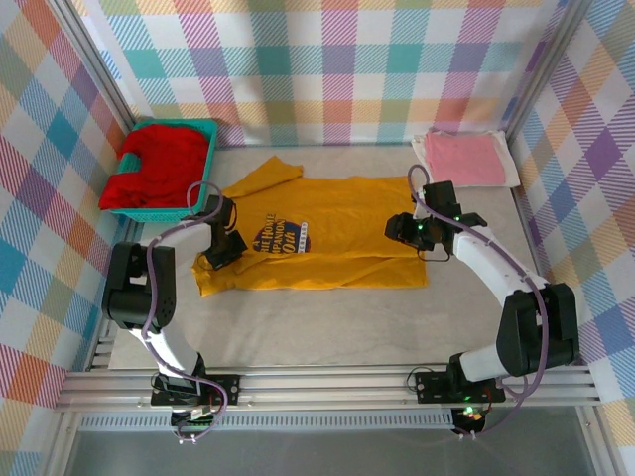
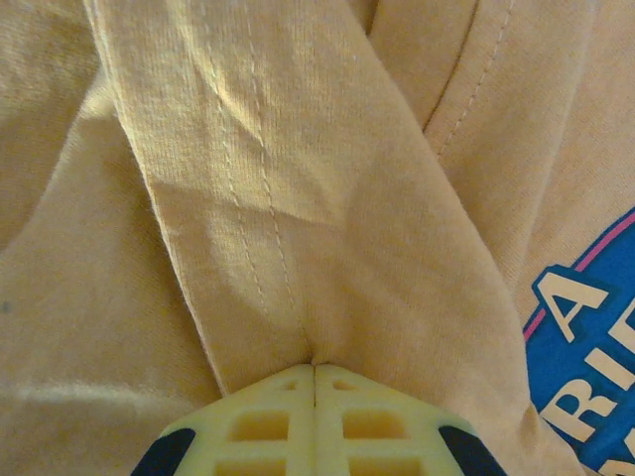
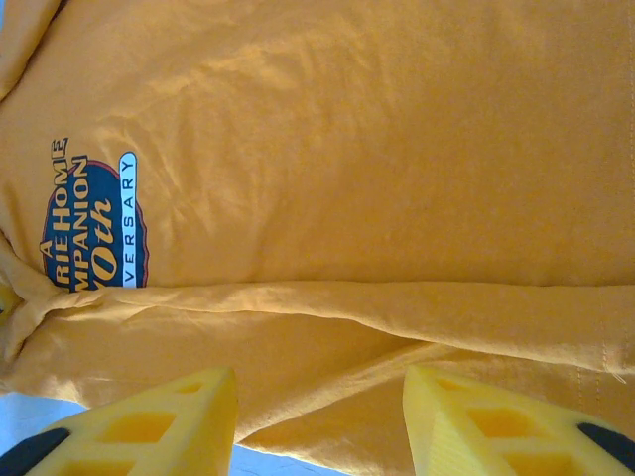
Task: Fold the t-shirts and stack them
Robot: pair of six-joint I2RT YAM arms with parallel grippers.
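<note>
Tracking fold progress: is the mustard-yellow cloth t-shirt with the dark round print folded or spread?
Partly folded: the mustard-yellow t-shirt has its near edge lapped over, far sleeve spread.

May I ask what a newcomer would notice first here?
A mustard-yellow cloth t-shirt with a dark round print lies mid-table, the left hand pinching its fold, the right hand open. A red shirt fills the teal plastic basket, back left; a folded pink shirt lies back right.

Bare table (image 1: 327, 327) lies open before the yellow shirt (image 1: 357, 213); the teal basket (image 1: 210, 159) crowds its left rear.
</note>
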